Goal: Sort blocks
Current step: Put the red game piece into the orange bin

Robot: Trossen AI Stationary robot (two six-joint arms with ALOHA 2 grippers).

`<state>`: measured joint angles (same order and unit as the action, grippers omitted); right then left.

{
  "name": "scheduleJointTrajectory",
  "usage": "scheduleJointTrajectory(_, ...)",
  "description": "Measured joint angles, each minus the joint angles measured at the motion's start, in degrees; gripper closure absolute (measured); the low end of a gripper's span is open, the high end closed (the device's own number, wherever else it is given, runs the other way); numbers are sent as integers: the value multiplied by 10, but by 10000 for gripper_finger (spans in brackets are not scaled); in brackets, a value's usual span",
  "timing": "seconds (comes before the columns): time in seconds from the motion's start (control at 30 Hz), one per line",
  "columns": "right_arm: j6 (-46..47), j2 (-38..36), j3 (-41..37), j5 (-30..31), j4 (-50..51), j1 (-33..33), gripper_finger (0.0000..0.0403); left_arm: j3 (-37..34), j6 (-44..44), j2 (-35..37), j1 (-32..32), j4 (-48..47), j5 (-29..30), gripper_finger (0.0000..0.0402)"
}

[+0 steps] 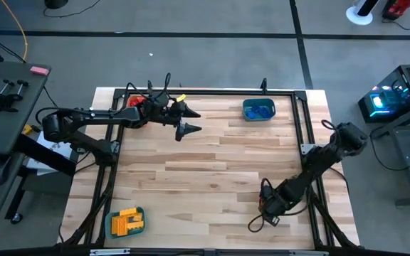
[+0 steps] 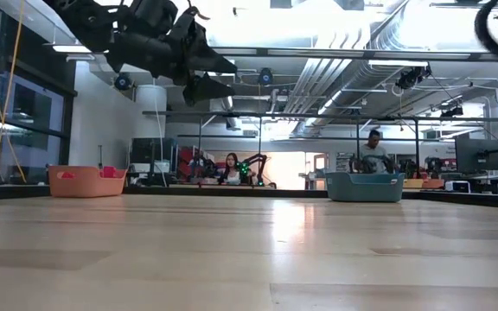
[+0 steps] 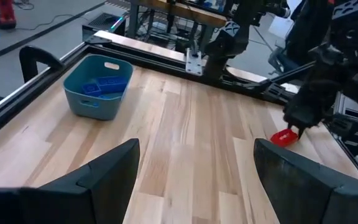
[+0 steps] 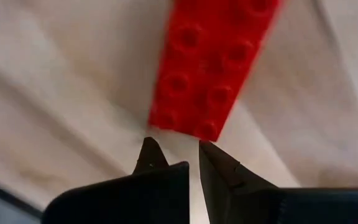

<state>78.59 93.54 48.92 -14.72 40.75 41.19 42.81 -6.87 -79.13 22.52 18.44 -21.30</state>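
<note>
Right gripper fingers clenched, empty, tips just short of flat red studded plastic brick | left gripper fingers released, bare wooden surface ahead.

The pale butcher-block wooden worktop is made of glued planks with a smooth, lightly glossy finish that mirrors the ceiling lights in the low view. The small red studded plastic brick near its right front corner looks smooth and shiny. The teal plastic tray by the back edge has a matt, moulded surface, and the blue plastic bricks inside look glossy. The black frame rail along the back edge looks like matt metal.
</note>
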Motion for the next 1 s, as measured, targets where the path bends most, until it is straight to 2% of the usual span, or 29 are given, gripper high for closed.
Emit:
scheduleJointTrajectory(0.23,-41,1,1,42,42,-31,403,0,0,0,0,14,0,102)
scheduleJointTrajectory(0.47,-134,0,1,82,55,-89,403,0,-2,-1,-2,25,1,102)
scheduleJointTrajectory(0.8,-301,1,1,189,-60,-177,403,0,-20,-1,-32,23,1,102)
scheduleJointTrajectory(1.0,-414,2,2,253,-192,-242,403,0,-16,-1,-48,11,2,102)
